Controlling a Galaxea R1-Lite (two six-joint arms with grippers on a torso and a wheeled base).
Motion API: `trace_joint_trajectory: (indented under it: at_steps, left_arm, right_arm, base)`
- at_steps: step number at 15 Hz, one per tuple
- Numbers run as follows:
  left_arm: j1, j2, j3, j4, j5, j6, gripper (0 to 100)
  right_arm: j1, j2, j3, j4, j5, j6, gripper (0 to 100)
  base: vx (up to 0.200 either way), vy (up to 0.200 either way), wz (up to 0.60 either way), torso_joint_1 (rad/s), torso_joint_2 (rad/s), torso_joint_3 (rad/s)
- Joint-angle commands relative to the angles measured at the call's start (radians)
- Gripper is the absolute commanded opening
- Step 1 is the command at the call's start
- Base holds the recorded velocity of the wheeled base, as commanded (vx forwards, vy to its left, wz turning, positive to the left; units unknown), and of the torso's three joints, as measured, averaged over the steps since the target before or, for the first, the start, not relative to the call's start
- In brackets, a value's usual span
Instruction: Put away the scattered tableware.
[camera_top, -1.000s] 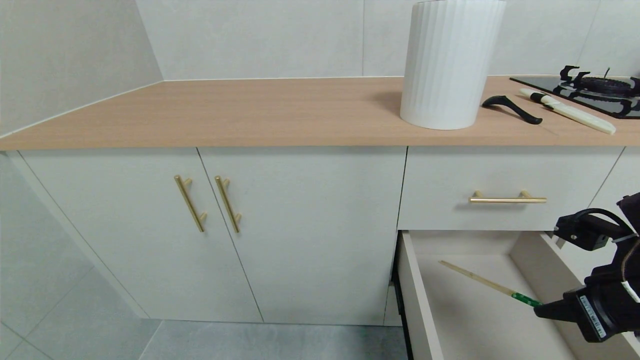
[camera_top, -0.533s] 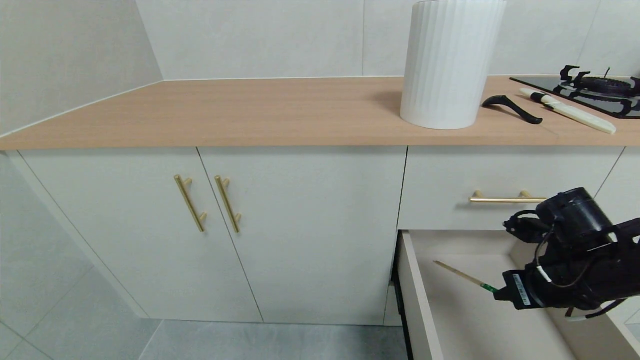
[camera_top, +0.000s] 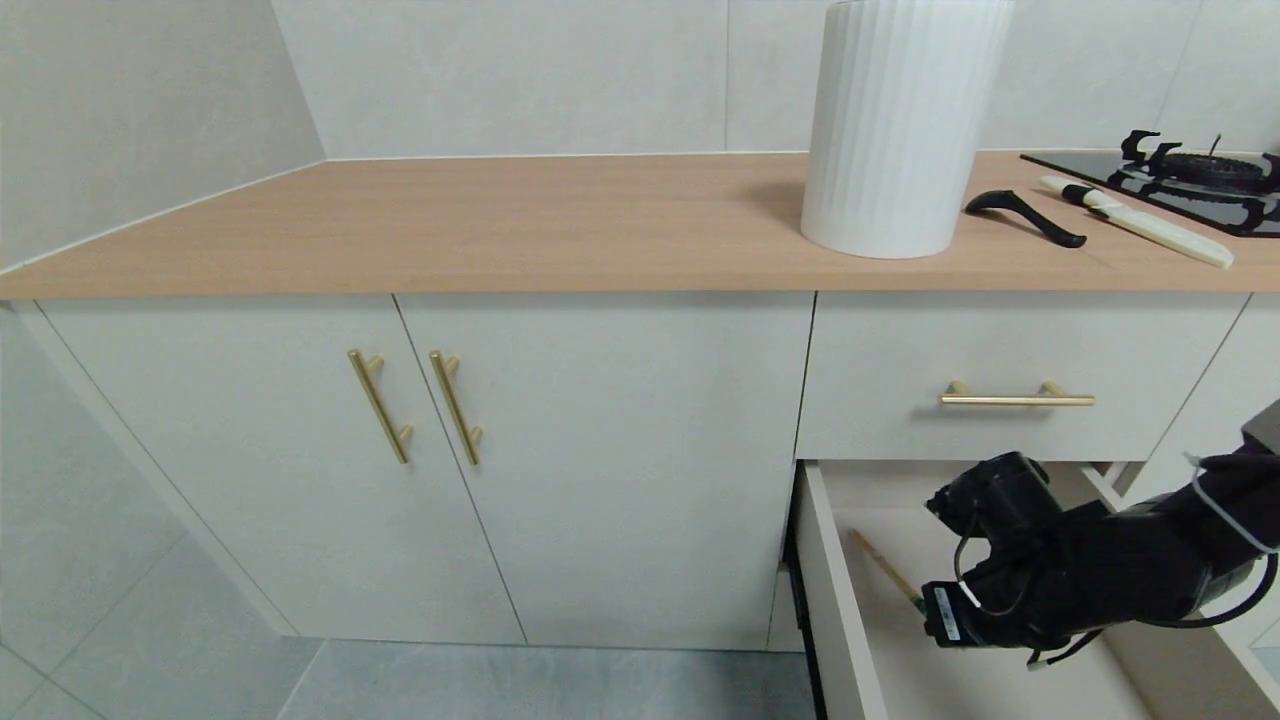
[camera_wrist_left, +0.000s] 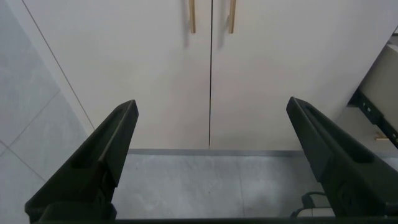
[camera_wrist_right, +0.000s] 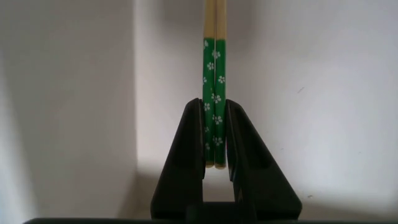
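Note:
My right gripper (camera_top: 925, 606) is inside the open lower drawer (camera_top: 835, 590), shut on a pair of bamboo chopsticks (camera_top: 885, 570) with green flowered ends. In the right wrist view the two chopsticks (camera_wrist_right: 215, 74) lie side by side, clamped at their green ends between the fingers (camera_wrist_right: 186, 155), above the drawer floor. On the countertop at the right lie a black-handled utensil (camera_top: 1022, 216) and a cream knife (camera_top: 1135, 220). My left gripper (camera_wrist_left: 211, 162) is open, hanging low in front of the cabinet doors with nothing between its fingers.
A tall white ribbed container (camera_top: 895, 125) stands on the wooden countertop (camera_top: 450, 225). A gas hob (camera_top: 1195, 180) is at the far right. The upper drawer (camera_top: 1015, 375) is closed, with a gold handle. Two cabinet doors (camera_top: 420, 450) with gold handles are at the left.
My right arm has swung left and farther into the drawer with the chopsticks, which now point more steeply toward the drawer's back left. The left gripper was already open and has not moved.

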Motion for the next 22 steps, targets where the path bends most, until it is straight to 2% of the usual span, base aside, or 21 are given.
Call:
trace_joint_trajectory:
  at_steps: [1, 9, 18, 19, 22]
  left_arm:
    - [0.0, 0.001, 0.0, 0.0, 0.0, 0.0, 100]
    - [0.0, 0.001, 0.0, 0.0, 0.0, 0.0, 100]
    - [0.0, 0.001, 0.0, 0.0, 0.0, 0.0, 100]
    - [-0.001, 0.001, 0.0, 0.0, 0.0, 0.0, 100]
    - [-0.001, 0.001, 0.0, 0.0, 0.0, 0.0, 100]
  right_arm:
    - [0.017, 0.073, 0.01, -0.007, -0.002, 0.0, 0]
    - [0.023, 0.167, 0.007, -0.09, -0.05, 0.015, 0]
    - [0.024, 0.17, 0.004, -0.094, -0.051, 0.02, 0]
    - [0.024, 0.17, 0.004, -0.094, -0.051, 0.02, 100]
    - [0.024, 0.168, 0.004, -0.094, -0.051, 0.02, 100]
  base:
    - [0.0, 0.0, 0.0, 0.0, 0.0, 0.0]
    - [0.0, 0.0, 0.0, 0.0, 0.0, 0.0]
    - [0.0, 0.0, 0.0, 0.0, 0.0, 0.0]
    - [0.0, 0.0, 0.0, 0.0, 0.0, 0.0]
    - [0.0, 0.0, 0.0, 0.0, 0.0, 0.0]
